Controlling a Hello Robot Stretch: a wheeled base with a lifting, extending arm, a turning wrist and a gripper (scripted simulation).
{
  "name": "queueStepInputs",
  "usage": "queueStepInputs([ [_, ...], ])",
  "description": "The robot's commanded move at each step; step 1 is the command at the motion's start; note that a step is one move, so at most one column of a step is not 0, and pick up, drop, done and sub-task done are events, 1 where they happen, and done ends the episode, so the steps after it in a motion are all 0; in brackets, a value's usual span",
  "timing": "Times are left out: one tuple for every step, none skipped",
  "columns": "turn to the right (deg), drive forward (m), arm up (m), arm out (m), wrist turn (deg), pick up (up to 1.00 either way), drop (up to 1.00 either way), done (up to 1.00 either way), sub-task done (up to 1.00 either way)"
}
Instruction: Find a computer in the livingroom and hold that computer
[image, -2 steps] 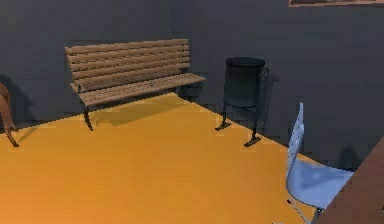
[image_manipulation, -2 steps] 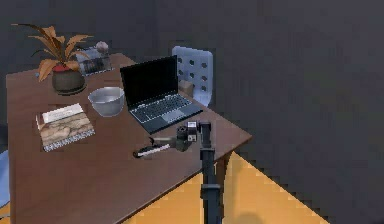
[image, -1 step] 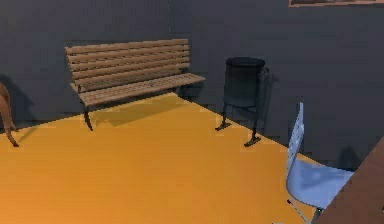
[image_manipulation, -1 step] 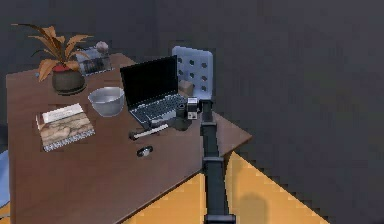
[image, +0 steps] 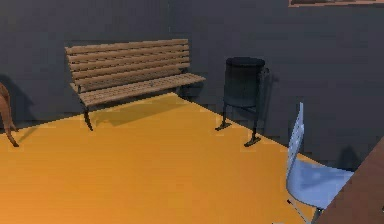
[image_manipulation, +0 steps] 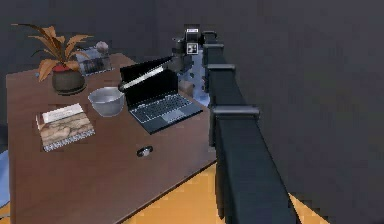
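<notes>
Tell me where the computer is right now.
The laptop sits on the brown table near the arm side view's middle, just right of the white bowl, with the gripper by its upper right corner.

You won't find a word, number or sign that you can read here, in either view. The two small white squares at the far end of the arm carry black marks, but they are blocky patterns, not letters or digits. The book lying on the tabletop has a printed cover, too small to make out. The laptop screen is dark, with no legible text.
</notes>
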Motion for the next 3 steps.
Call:
queueStepInputs([
  [0.0,0.0,0.0,0.0,-45.0,0.0,0.0,0.0,0.0],
  [0.0,0.0,0.0,0.0,-21.0,0.0,0.0,0.0,0.0],
  [0.0,0.0,0.0,-0.48,0.0,0.0,0.0,0.0,0.0],
])
